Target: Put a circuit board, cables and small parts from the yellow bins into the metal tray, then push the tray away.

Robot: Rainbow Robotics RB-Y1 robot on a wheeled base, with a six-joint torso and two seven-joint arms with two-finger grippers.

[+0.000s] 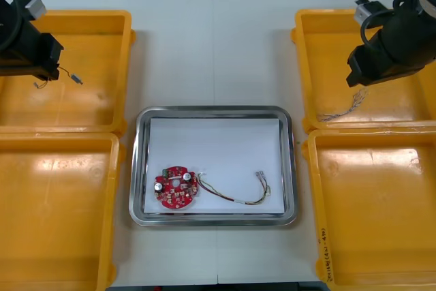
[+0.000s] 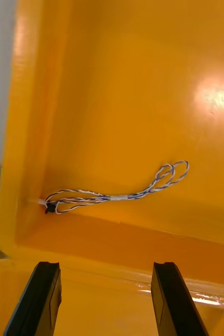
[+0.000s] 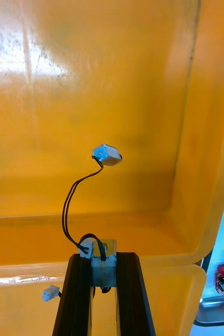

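My left gripper (image 1: 46, 76) (image 3: 103, 258) hangs over the far left yellow bin (image 1: 124, 46), shut on a small metal part (image 3: 102, 262). From that part a black cable (image 3: 70, 202) runs to a second small metal part (image 3: 107, 154) (image 1: 77, 80) dangling above the bin floor. My right gripper (image 1: 357, 81) (image 2: 106, 299) is open above the far right yellow bin (image 1: 300, 52), near a twisted blue and white cable (image 2: 117, 195) (image 1: 340, 110) lying by the bin's wall. The metal tray (image 1: 139, 168), white inside, holds a round red circuit board (image 1: 176, 187) and a red and yellow cable (image 1: 238, 193).
Two near yellow bins (image 1: 116, 168) (image 1: 313, 182) flank the tray. A small white connector (image 3: 51, 293) hangs beside my left fingers. Bare table lies beyond the tray, between the far bins.
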